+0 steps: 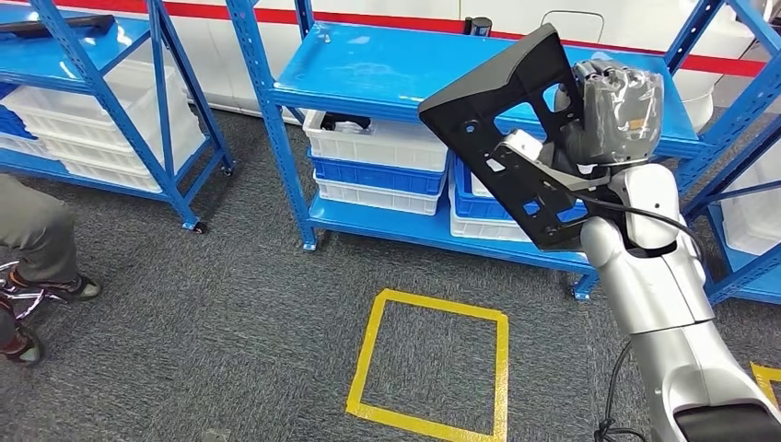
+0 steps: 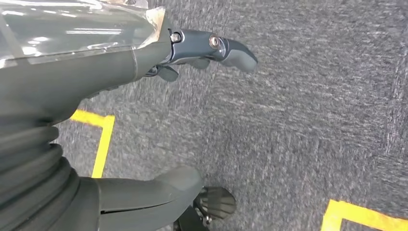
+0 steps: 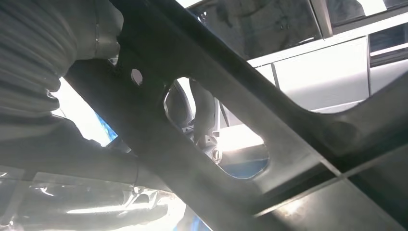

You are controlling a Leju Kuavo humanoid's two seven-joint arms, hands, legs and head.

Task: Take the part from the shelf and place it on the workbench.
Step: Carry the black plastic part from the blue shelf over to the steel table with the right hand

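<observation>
The right hand is gripping the part, a flat black panel with cut-out windows and small holes, and is carrying it raised in front of the blue shelf; the part is clear of the shelf top, touching nothing but the hand, so the picking half of the task looks done and the carrying half is in hand. The panel is tilting, one corner high and the long edge running down toward the forearm, probably because the wrist is holding it by one end and letting its flat face stand clear of the shelf posts; in the right wrist view the part is crossing close before the camera, and dark fingers are showing through one of its windows, wrapping the panel's edge so that it cannot slip.

The left hand is hanging low over the grey carpet, holding nothing, its fingers lying apart from the thumb; it is likely staying out of the way since one hand is enough for a light panel.

White and blue bins are sitting on the lower shelf level; a yellow taped square is marking the floor; a seated person's legs are showing nearby. No tabletop is showing, so the robot will presumably need to turn.
</observation>
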